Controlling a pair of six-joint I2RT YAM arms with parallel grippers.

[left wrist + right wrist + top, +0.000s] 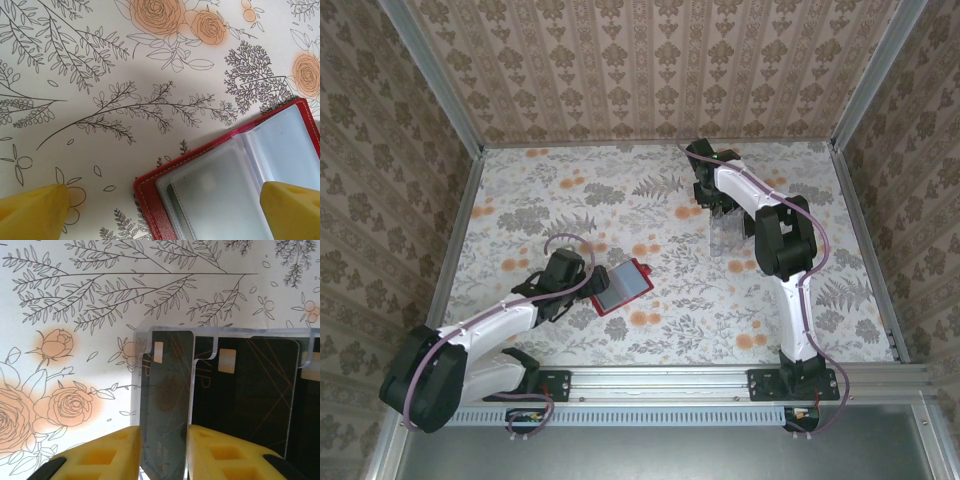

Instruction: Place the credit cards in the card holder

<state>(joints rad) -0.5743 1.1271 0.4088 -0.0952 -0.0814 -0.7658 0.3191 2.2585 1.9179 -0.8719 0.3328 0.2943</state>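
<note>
The card holder (pixel 620 287) is a red wallet lying open on the flowered table, its clear inner pockets (pixel 235 190) facing up. My left gripper (pixel 582 282) hovers over its far-left corner, jaws wide open with nothing between them. My right gripper (pixel 718 205) reaches down into the clear slotted rack (pixel 728 235) at the back right. There its yellow fingers (pixel 112 450) close in on both sides of one black credit card (pixel 167 390) standing in the leftmost slot. More black credit cards (pixel 250 385) stand in the slots beside it.
The rack's clear dividers (pixel 215 337) stand between the cards. Metal rails and patterned walls (pixel 860 230) enclose the table. Flowered tabletop (pixel 650 210) lies between the wallet and the rack.
</note>
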